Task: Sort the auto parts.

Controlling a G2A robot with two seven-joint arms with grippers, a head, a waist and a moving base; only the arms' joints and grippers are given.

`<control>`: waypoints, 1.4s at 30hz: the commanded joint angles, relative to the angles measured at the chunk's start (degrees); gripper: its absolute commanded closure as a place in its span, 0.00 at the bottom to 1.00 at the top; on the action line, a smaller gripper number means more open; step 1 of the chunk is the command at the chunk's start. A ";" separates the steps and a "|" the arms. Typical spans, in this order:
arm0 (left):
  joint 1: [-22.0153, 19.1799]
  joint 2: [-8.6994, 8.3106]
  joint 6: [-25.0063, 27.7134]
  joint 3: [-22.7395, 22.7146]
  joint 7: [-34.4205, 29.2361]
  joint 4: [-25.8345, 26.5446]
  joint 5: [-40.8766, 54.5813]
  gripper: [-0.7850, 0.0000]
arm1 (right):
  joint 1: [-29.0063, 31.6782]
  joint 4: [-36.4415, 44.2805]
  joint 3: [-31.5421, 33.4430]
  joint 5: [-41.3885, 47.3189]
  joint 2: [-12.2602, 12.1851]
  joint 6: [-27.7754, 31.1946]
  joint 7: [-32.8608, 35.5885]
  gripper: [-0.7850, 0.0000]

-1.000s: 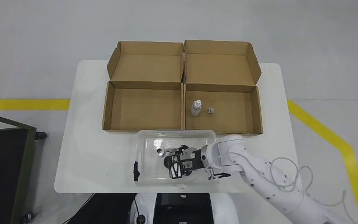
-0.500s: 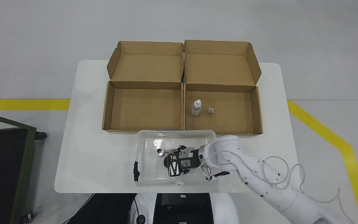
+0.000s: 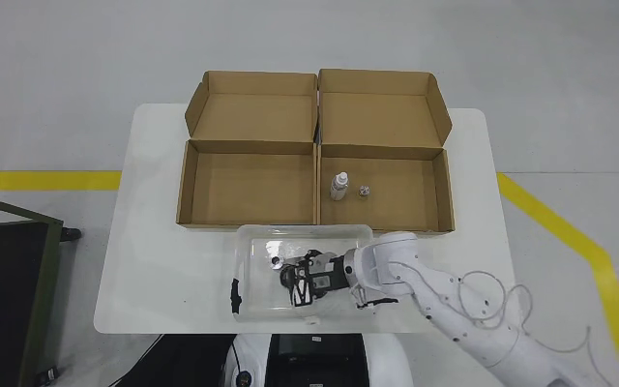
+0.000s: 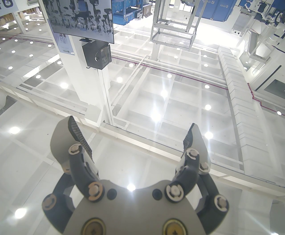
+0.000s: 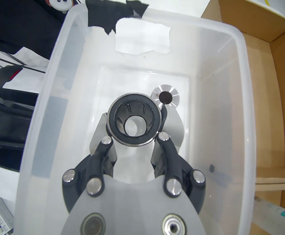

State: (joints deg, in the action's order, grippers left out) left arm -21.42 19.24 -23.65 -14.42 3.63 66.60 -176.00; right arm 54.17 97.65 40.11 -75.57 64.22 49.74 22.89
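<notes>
Right end effector [image 5: 135,124] holds bearing [image 5: 115,133], seemingly clear of bin [image 5: 241,66] walls.

An industrial hall — grey floor [image 3: 97,58] with a yellow line [image 3: 58,180], high gridded ceiling [image 4: 178,95] with spotlights [image 4: 164,93].

No print can be read

White lettering on the blue banners [image 4: 219,10] along the upper edge of the left wrist view is too small to make out, as is the small sign [image 4: 64,44] on the white column [image 4: 80,89]. The torn white label [image 5: 142,36] on the clear bin [image 5: 246,89] looks blank.
</notes>
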 commanded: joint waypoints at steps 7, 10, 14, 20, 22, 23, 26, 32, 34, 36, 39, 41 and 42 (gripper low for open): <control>0.00 0.00 0.00 0.00 0.00 0.00 0.00 0.00 | 1.39 4.56 3.85 2.29 -0.94 0.65 0.33 1.00; 0.00 0.00 0.00 0.00 0.00 0.00 0.00 0.00 | 2.01 6.16 5.40 3.15 -1.30 0.71 0.31 1.00; 0.00 0.00 0.00 0.00 0.00 0.00 0.00 0.00 | 2.96 7.70 7.11 4.70 -1.66 0.67 -0.70 1.00; 0.00 0.00 0.00 0.00 0.00 0.00 0.00 0.00 | 3.79 8.81 9.37 7.71 -1.95 0.60 -3.62 1.00; 0.00 0.00 0.00 0.00 0.00 0.00 0.00 0.00 | 3.97 9.10 10.21 9.25 -1.99 0.69 -5.41 1.00; 0.00 0.00 0.00 0.00 0.00 0.00 0.00 0.00 | 3.89 9.37 10.66 9.37 -2.04 0.71 -5.75 1.00; 0.00 0.00 0.00 0.00 0.00 0.00 0.00 0.00 | 3.83 10.38 11.91 10.00 -2.13 0.42 -7.09 1.00; 0.00 0.00 0.00 0.00 0.00 0.00 0.00 0.00 | 3.11 13.03 14.43 10.50 -2.19 -0.75 -9.79 1.00; 0.00 0.00 0.00 0.00 0.00 0.00 0.00 0.00 | 2.84 13.63 15.37 10.68 -2.18 -1.53 -10.94 1.00; 0.00 0.00 0.00 0.00 0.00 0.00 0.00 0.00 | 2.57 14.19 16.24 10.40 -2.19 -2.09 -11.68 1.00; 0.00 0.00 0.00 0.00 0.00 0.00 0.00 0.00 | 2.43 15.06 17.39 10.26 -2.21 -2.86 -12.84 1.00; 0.00 0.00 0.00 0.00 0.00 0.00 0.00 0.00 | 2.44 15.52 18.12 10.38 -2.22 -3.27 -13.79 1.00; 0.00 0.00 0.00 0.00 0.00 0.00 0.00 0.00 | 2.43 15.72 18.52 10.35 -2.23 -3.48 -14.21 1.00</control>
State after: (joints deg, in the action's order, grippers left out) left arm -21.42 19.24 -23.65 -14.42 3.63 66.60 -176.00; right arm 56.60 113.21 58.28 -65.24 61.99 46.44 9.06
